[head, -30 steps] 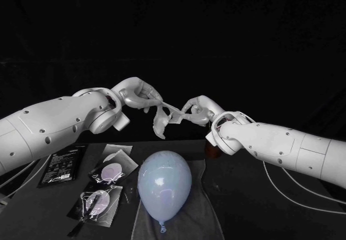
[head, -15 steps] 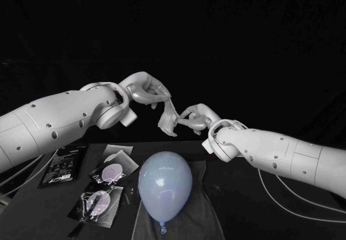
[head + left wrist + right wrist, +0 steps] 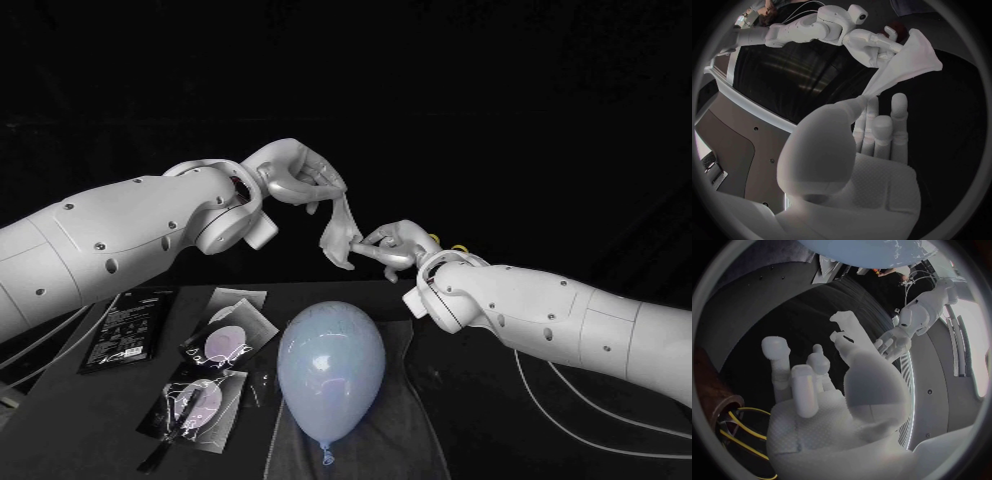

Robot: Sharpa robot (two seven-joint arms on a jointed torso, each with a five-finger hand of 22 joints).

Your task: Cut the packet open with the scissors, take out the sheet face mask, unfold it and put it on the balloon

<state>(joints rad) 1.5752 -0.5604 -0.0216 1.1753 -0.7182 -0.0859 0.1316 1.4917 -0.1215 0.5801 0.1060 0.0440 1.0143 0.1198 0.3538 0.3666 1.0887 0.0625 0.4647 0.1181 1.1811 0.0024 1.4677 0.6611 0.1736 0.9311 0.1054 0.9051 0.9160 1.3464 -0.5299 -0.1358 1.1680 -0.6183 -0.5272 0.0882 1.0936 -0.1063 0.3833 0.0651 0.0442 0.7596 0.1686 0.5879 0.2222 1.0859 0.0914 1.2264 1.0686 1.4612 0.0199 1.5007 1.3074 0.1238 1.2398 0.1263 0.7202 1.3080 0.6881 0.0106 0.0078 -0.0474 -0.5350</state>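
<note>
The sheet face mask (image 3: 343, 222) hangs in the air above the counter (image 3: 483, 405), loosely folded below the left hand and well above the balloon (image 3: 332, 365), which lies on a grey cloth (image 3: 387, 440) near the counter's front. The left hand (image 3: 296, 178) pinches the mask's upper end between thumb and fingers (image 3: 879, 131), with the other fingers held straight alongside. The right hand (image 3: 389, 243) only touches the lower part with its thumb, its fingers (image 3: 801, 385) standing apart. The main risk is tearing: the sheet looks thin and wet, and if the hands pull apart along its length instead of spreading it sideways, it may rip at a pinch point or at an eye opening. A damp sheet also clings to itself, so the folds may stay stuck and the mask may reach the balloon as a rope, not a face. Both holds are small pinches near an edge, so a slip at either end would drop that end, perhaps onto the opened packets (image 3: 219, 345) to the left. The balloon looks unanchored, so a push while laying the mask down could roll it off the cloth.
</note>
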